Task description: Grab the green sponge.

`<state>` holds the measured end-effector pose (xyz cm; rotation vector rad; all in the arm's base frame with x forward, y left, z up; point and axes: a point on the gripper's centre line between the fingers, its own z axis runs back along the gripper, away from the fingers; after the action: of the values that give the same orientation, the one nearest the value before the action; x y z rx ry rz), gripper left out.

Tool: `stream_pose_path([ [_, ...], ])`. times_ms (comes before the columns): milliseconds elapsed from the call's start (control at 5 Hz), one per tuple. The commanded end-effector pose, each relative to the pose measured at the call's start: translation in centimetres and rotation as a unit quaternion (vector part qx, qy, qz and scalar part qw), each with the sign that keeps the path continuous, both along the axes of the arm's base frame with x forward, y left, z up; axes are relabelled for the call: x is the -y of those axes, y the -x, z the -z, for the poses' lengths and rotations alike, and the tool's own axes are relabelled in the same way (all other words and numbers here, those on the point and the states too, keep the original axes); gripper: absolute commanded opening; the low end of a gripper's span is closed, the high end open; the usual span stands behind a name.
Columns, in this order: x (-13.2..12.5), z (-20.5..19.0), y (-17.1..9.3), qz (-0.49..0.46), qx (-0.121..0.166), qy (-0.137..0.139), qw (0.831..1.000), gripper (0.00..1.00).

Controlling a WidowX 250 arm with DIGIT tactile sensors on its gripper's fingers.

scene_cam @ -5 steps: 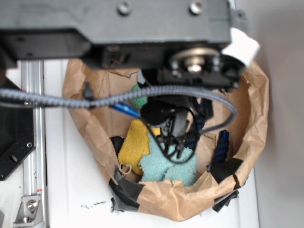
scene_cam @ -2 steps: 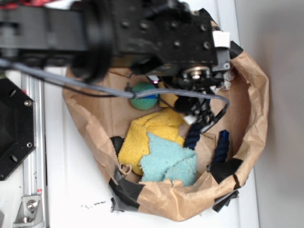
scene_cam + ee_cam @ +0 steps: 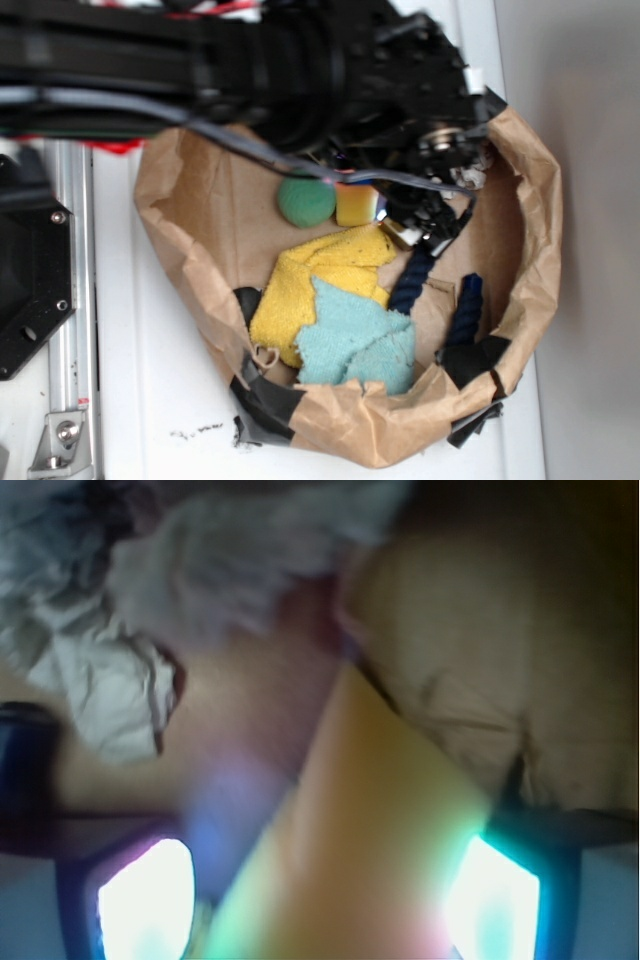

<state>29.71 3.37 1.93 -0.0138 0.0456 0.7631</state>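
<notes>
In the wrist view, the sponge [image 3: 350, 850] fills the near foreground as a blurred yellow slab lying between the two glowing fingertips [image 3: 145, 900] of the claw, with brown paper behind it. Whether the claw [image 3: 395, 215] presses on it or stands spread around it, I cannot tell. From the exterior view, a teal cloth [image 3: 355, 340] lies nearest in the paper bag [image 3: 180, 200], then a yellow cloth [image 3: 300, 285], then the sponge [image 3: 357, 204] just beside a green ball [image 3: 306, 201].
</notes>
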Motion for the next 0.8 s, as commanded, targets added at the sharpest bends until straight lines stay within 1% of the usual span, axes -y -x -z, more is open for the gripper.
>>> stream_pose_path([
  [0,0.8,-2.8,1.2,0.048,0.033,-0.002,0.998,0.0],
  [200,0.8,-4.0,0.9,0.08,0.039,-0.004,0.996,0.0],
  [400,0.9,-6.0,0.4,0.135,0.046,-0.022,0.99,0.0],
  [600,1.3,-9.1,-0.1,0.189,0.06,-0.038,0.979,0.0],
])
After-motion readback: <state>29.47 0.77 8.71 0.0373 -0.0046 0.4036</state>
